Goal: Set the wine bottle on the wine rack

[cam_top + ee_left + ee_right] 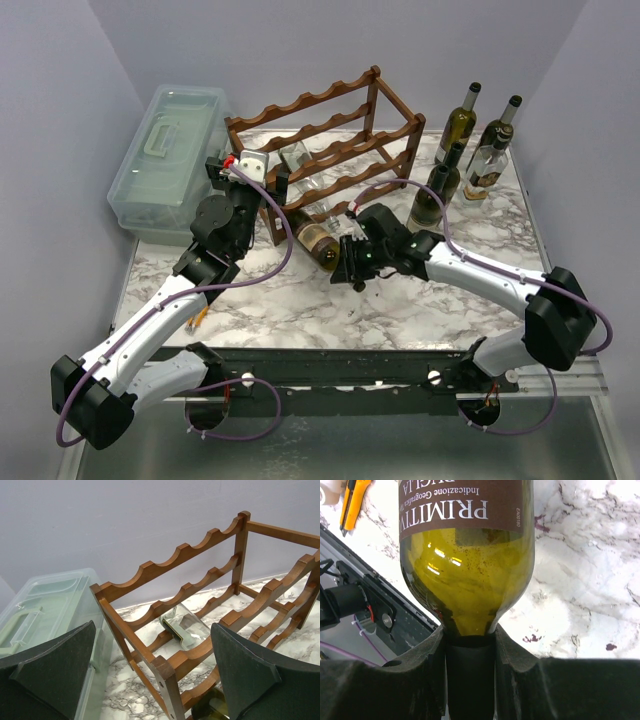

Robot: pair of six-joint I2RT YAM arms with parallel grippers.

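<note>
Pale lilac walls close in a white, grey-veined marble tabletop (300, 300). At the upper left of the overhead view sits a pale green translucent plastic box (170, 160) with a lid handle.

Just right of it, the left arm rises from the lower left corner and bends forward. The left gripper (248, 174) hangs beside the near left post of the rack, its jaws spread wide and holding nothing.

The dark reddish-brown wooden wine rack (150, 572), with three tiers of scalloped rails, stands at upper centre. A clear glass bottle (182, 625) already lies in a middle cradle.

Over the rack's front lower rail is the olive-green glass wine bottle (315, 240) with a brown printed label. It lies close to level, its base inside the rack and its neck pointing away to the lower right. The right gripper (470, 647) is clamped narrowly around that neck. The right arm reaches in low from the lower right corner, with the elbow out and the forearm nearly flat over the marble.

The insertion step looks to be in hand. The bottle is carried and aimed, but not yet fully cradled. The next move probably calls for pushing the bottle further into its bottom-row slot. The bottle would slide forward until both rails bear it, and the neck would be freed.

Four dark bottles (470, 150) stand at the upper right.
</note>
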